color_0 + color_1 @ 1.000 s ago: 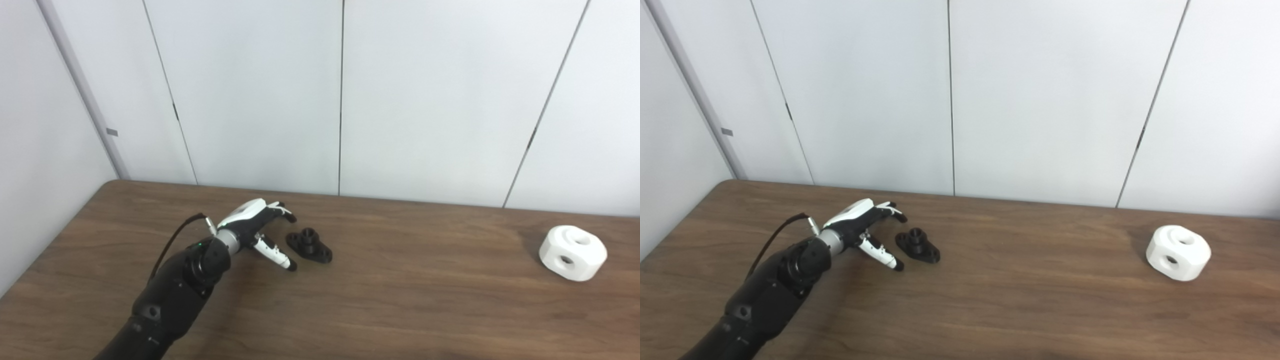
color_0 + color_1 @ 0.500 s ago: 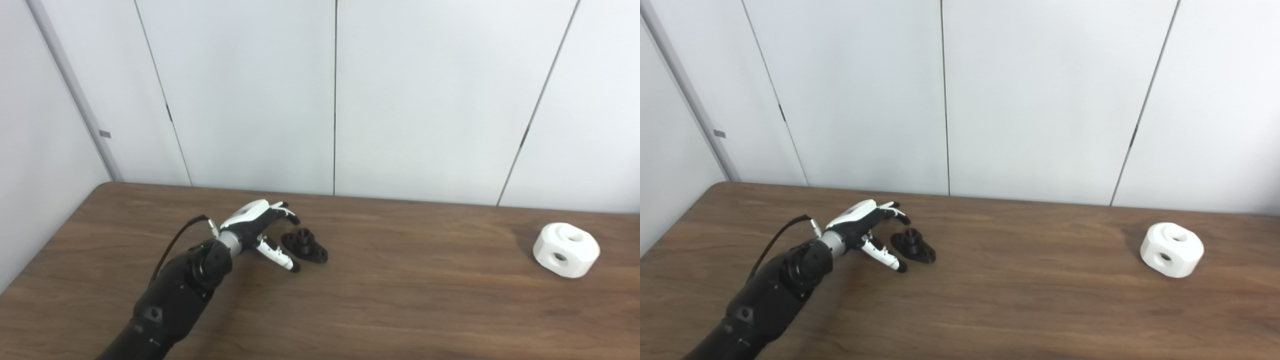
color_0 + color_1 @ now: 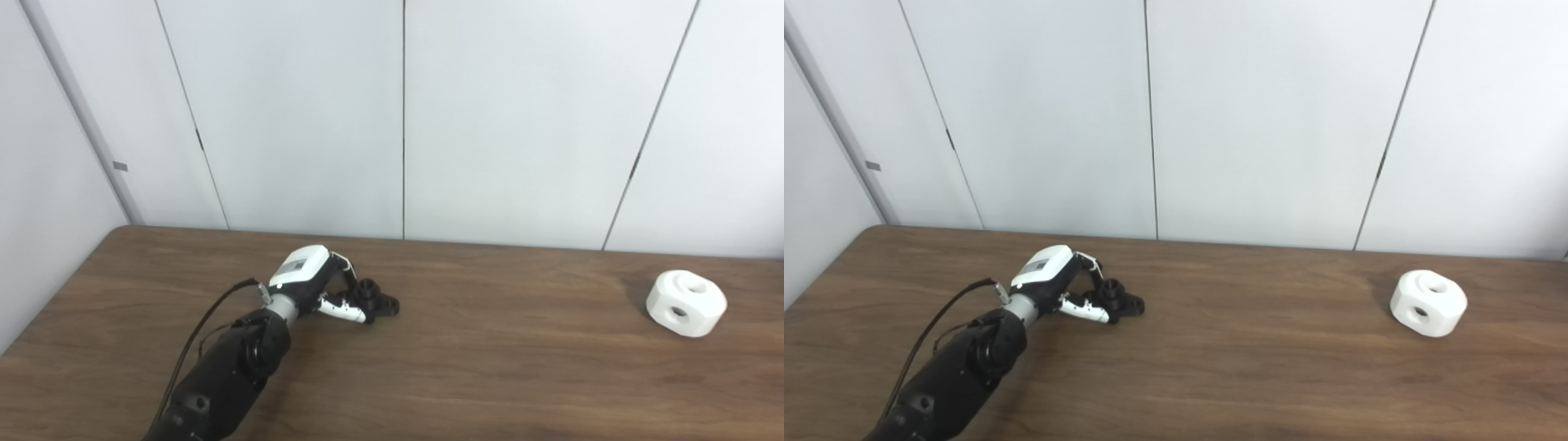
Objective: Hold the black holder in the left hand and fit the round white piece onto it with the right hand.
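Black holder [image 3: 375, 300] lies on the table, left robot hand [image 3: 318, 288] curled around it, fingers touching.

From my seat, the holder [image 3: 375, 300] lay on the table [image 3: 465, 367] just left of twelve o'clock, my left hand [image 3: 318, 288] just at its nine o'clock side. The round piece [image 3: 686, 302] sat well apart toward two o'clock.

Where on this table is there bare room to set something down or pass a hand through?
The table is bare across its middle, between the black holder and the round white piece, and along the near edge to the right of the left arm. The most crowded spot is where the left hand closes around the holder.
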Controlling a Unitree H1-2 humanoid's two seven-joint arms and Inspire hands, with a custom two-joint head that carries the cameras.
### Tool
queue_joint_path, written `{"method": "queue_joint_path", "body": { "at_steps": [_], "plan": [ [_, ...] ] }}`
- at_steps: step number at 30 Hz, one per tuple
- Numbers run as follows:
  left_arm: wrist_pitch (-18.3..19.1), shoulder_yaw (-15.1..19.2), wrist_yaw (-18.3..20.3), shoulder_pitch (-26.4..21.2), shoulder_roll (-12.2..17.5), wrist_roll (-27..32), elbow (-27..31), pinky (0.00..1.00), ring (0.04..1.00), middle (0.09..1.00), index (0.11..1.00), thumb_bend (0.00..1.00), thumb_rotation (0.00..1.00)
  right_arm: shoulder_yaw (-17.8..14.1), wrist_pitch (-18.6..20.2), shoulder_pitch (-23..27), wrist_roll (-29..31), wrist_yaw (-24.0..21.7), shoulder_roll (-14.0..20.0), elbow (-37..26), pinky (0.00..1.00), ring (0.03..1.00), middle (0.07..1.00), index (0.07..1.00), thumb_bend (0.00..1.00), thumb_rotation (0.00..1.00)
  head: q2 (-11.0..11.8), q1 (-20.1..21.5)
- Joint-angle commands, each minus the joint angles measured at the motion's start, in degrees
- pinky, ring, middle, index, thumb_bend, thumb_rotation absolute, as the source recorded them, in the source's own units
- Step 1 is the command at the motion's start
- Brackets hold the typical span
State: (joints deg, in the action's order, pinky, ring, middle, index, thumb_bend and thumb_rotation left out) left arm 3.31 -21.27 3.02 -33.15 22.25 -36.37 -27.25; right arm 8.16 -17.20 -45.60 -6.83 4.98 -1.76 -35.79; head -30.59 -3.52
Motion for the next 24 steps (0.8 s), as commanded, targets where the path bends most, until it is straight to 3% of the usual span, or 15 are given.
{"method": "queue_joint_path", "body": {
  "at_steps": [1,8,12,16,19,24],
  "plan": [
    [1.1,-1.1,2.0,-0.2,0.4,-1.4,0.2,0.73,0.876,0.797,0.481,0.52,0.04,0.2,-2.4,-0.6,0.0,0.5,-1.6,-1.1,0.59,0.729,0.732,0.725,0.3,0.66,-0.1,0.1],
    [1.5,-0.8,3.1,0.8,0.7,-1.1,4.0,0.68,0.87,0.797,0.481,0.52,0.04,0.0,-2.7,0.8,0.7,0.5,-1.4,-0.5,0.6,0.726,0.721,0.724,0.32,0.66,-0.5,1.3],
    [1.7,-1.1,3.9,2.1,0.9,-1.4,7.6,0.72,0.871,0.797,0.48,0.52,0.04,-0.5,-2.3,2.3,0.0,0.6,-1.7,-0.3,0.56,0.727,0.71,0.721,0.32,0.67,-1.0,3.2],
    [1.4,-1.3,4.2,5.0,1.3,-2.4,12.6,0.72,0.842,0.781,0.481,0.52,0.04,-1.0,-2.2,3.5,-1.4,0.9,-2.2,-0.5,0.54,0.718,0.701,0.717,0.27,0.66,-1.3,4.7],
    [3.4,-1.1,5.6,7.1,0.9,-3.4,16.6,0.72,0.834,0.779,0.482,0.52,0.04,-1.2,-2.1,4.5,-2.1,1.1,-2.5,-0.5,0.5,0.689,0.689,0.702,0.22,0.64,-1.5,5.8],
    [6.0,-1.0,7.5,10.6,-0.7,-3.8,22.9,0.7,0.837,0.786,0.481,0.52,0.04,-1.1,-2.0,5.7,-1.2,0.8,-2.1,-0.3,0.5,0.692,0.693,0.704,0.24,0.63,-1.7,6.9]
  ]
}}
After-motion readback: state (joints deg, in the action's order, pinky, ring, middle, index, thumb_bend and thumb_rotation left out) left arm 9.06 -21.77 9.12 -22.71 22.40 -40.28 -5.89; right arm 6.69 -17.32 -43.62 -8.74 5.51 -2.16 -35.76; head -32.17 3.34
